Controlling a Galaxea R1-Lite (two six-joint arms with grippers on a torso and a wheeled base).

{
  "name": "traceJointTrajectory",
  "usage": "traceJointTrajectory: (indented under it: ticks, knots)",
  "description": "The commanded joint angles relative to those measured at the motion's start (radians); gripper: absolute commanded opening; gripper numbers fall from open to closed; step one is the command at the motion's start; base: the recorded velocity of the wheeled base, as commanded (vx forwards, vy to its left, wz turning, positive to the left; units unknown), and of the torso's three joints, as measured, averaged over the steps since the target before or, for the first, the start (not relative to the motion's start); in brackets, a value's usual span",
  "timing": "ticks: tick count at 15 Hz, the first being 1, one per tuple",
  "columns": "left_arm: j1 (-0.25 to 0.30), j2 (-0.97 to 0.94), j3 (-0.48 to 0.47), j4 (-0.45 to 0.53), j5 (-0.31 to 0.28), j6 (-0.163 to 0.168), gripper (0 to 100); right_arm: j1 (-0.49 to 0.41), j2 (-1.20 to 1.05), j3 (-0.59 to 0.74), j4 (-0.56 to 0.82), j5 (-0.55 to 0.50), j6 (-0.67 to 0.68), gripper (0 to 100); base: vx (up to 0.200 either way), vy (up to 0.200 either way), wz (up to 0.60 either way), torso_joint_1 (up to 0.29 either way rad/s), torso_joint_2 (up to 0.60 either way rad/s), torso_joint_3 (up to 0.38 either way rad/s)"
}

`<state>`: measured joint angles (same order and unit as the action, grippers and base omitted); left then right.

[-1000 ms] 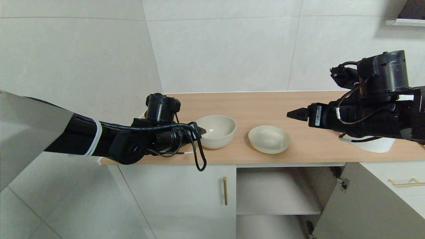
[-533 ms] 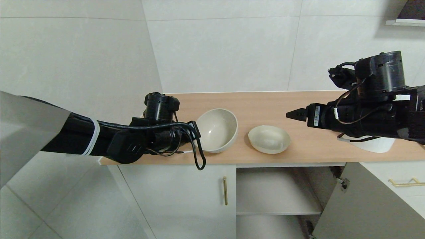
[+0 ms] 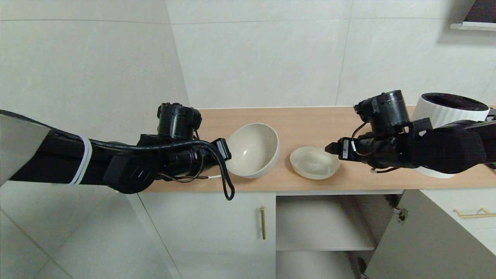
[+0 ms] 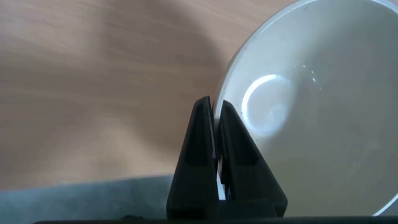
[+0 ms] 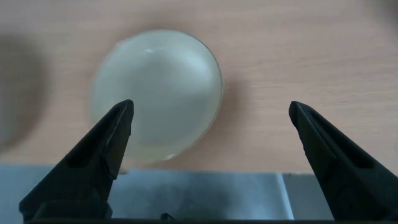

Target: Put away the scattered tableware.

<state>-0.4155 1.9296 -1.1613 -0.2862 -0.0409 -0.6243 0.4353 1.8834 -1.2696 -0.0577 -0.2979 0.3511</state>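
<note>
**Two bowls on the counter, one in a claw's hold**

Largest first: a wooden counter (image 3: 310,120) against a tiled wall. Under the counter's front edge, a white cupboard (image 3: 321,221), door swung open at the right and a shelf showing inside.

At the counter's right end, a white ribbed pot (image 3: 445,112) with a dark inside, upright, partly hidden behind the right arm.

On the counter's left half, a beige bowl (image 3: 254,149), the larger of the two, tipped up with its mouth turned to the front. Cannot tell whether its lower side touches the wood.

Near the counter's middle, close to the front edge, a smaller shallow bowl (image 3: 314,162), pale and glossy, lying flat, just beside the larger one but apart from it.

At the counter's left, the left gripper (image 4: 214,121) – fingers pinched almost together on the larger bowl's rim, one inside and one outside.

Above the counter's middle, the right gripper (image 5: 209,104) – fingers spread wide and holding nothing, at the shallow bowl's right side, clear of the bowl.
</note>
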Motion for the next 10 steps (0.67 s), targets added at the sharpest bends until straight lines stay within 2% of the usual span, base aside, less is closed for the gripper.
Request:
traceJointTrajectory:
  ticks: [1,4,10]
  knots:
    - [0.0,-0.029,0.011,-0.001,-0.005,0.0,0,-0.006,0.083,-0.017,-0.005,-0.004,0.005,100,0.0,0.0,0.0,0.0,0.0,0.0]
    - [0.0,-0.035,0.015,-0.002,-0.008,0.0,0,-0.017,0.155,-0.017,-0.09,-0.047,0.005,100,0.0,0.0,0.0,0.0,0.0,0.0]
    - [0.0,-0.035,0.015,-0.002,-0.008,-0.002,0,-0.02,0.166,-0.019,-0.1,-0.055,0.005,100,0.0,0.0,0.0,0.0,0.0,0.0]
